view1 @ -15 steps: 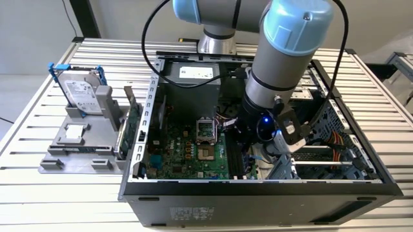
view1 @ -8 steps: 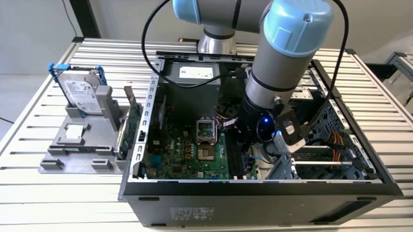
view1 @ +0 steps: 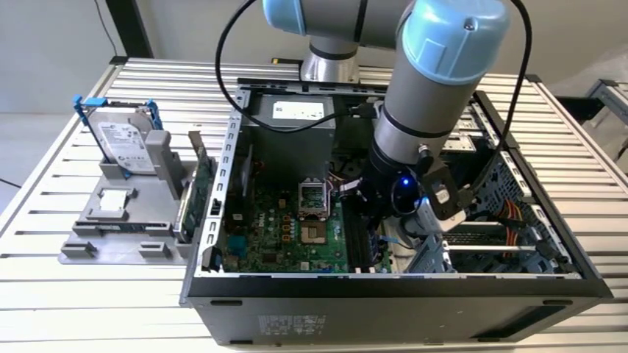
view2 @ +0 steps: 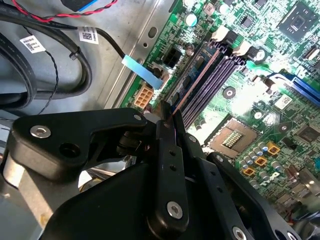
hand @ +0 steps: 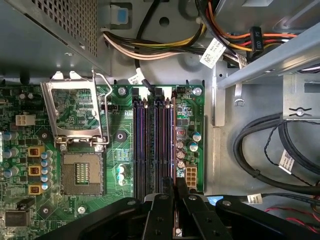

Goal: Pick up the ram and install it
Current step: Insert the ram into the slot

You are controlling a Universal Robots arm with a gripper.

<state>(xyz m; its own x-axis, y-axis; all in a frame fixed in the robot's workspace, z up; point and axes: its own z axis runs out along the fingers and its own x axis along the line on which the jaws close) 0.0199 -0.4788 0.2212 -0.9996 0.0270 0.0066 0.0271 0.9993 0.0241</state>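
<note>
A slatted metal worktop [view1: 549, 147] carries an open computer case [view1: 393, 294], and the arm reaches down into it. The tool [hand: 175, 187] hangs low over the green motherboard [hand: 75, 115], right over the middle of the black memory slots [hand: 152, 145]. Its fingers [view2: 167, 135] are drawn narrow, pinched on the ram [view2: 197, 80], a thin stick running from the fingertips along the outermost slot. Beyond the slots, away from the tool, sits the open processor socket [hand: 82, 172].

Gripper [hand: 175, 192] body cut off by the first wrist view's edge, ram [view2: 192, 90] partly hidden behind closed jaws, memory slots [view1: 359, 239] partly hidden by arm [view1: 422, 110] in exterior view.
</note>
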